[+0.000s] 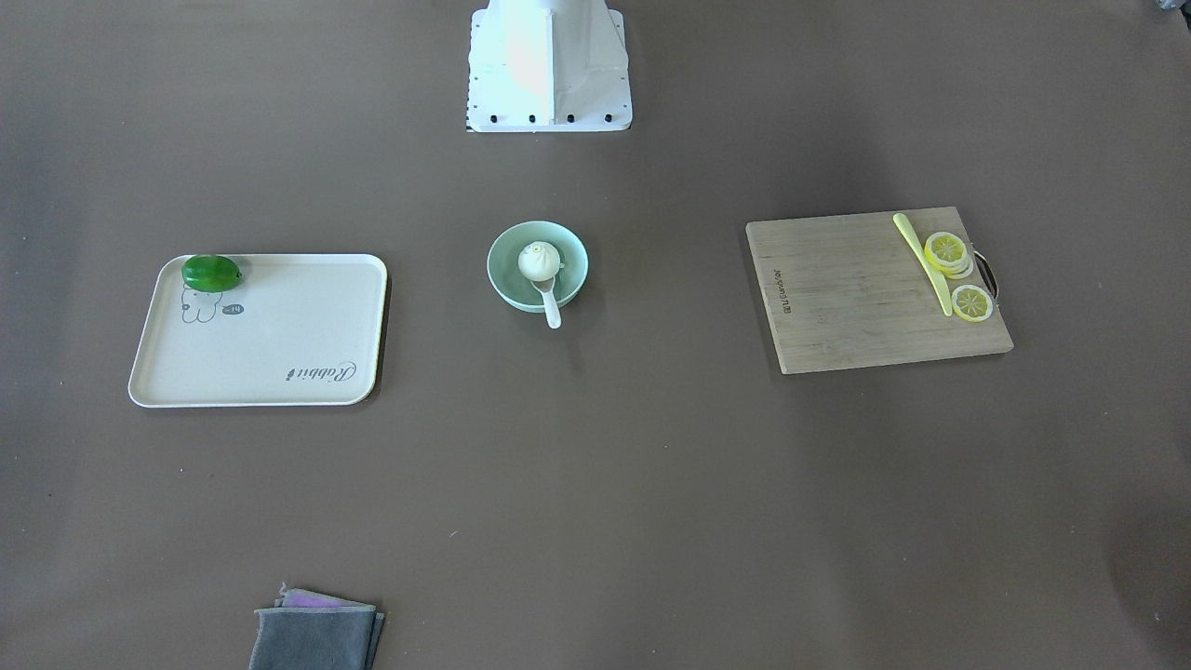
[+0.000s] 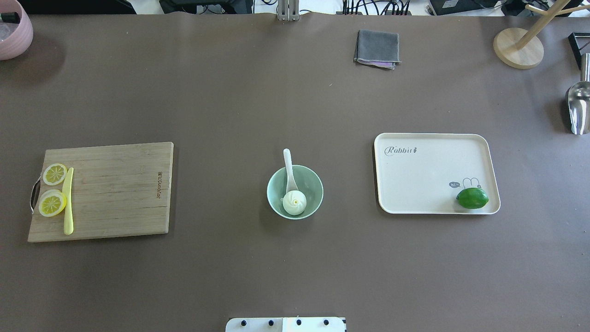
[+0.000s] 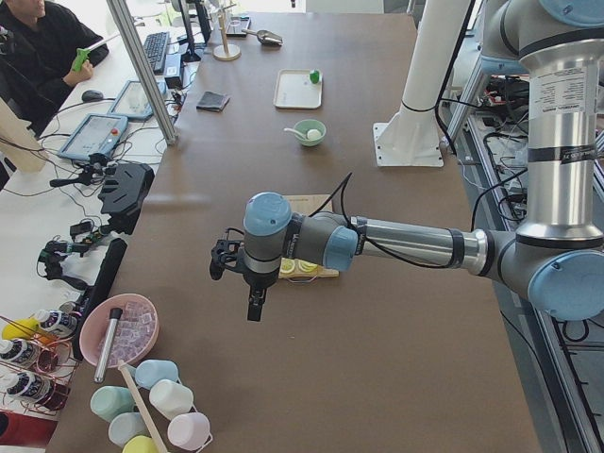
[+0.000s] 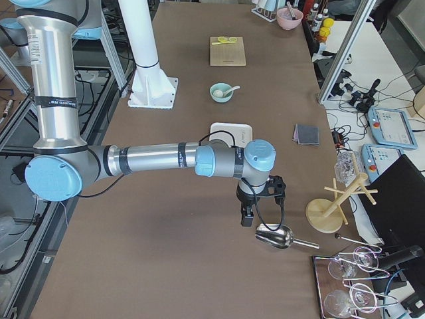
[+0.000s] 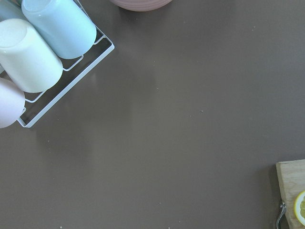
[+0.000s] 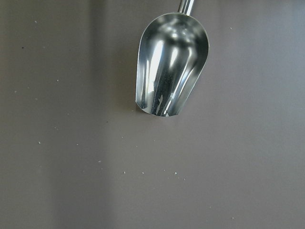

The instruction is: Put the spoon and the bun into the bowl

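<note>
The mint-green bowl (image 2: 317, 184) stands at the table's middle and also shows in the front view (image 1: 572, 244). The white bun (image 2: 294, 203) lies inside it. The cream spoon (image 2: 288, 166) has its scoop in the bowl under the bun's edge, and its handle sticks out over the rim. My left gripper (image 3: 255, 307) hangs over the table's far left end, away from the bowl. My right gripper (image 4: 247, 218) hangs over the far right end above a metal scoop (image 6: 170, 62). Both show only in the side views, so I cannot tell whether they are open or shut.
A wooden cutting board (image 2: 120, 193) with lemon slices (image 2: 52, 203) and a yellow knife (image 2: 68, 203) lies left. A cream tray (image 2: 428, 175) with a green lime (image 2: 472, 198) lies right. A grey cloth (image 2: 377, 48), pink bowl (image 2: 14, 32), cup rack (image 5: 43, 52) and wooden stand (image 2: 518, 46) sit at the edges.
</note>
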You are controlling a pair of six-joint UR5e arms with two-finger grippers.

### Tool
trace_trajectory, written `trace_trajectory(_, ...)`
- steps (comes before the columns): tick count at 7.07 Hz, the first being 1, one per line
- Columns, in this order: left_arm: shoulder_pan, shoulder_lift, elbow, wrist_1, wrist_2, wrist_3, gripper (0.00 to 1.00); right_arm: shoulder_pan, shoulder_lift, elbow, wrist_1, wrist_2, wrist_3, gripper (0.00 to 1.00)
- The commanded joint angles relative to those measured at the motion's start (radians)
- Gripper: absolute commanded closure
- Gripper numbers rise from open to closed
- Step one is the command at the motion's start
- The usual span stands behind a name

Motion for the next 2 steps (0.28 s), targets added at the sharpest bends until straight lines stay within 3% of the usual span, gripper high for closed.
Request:
trace_trajectory(1,0.001,-0.003,0.009,0.0,0.001,-0.001,0.02,0.0,0.002,0.0,0.001,-0.001,0.0,0.0)
trace_trajectory(2,0.001,-0.003,0.007,0.0,0.001,-0.001,0.02,0.0,0.004,0.0,0.001,0.001,0.0,0.0)
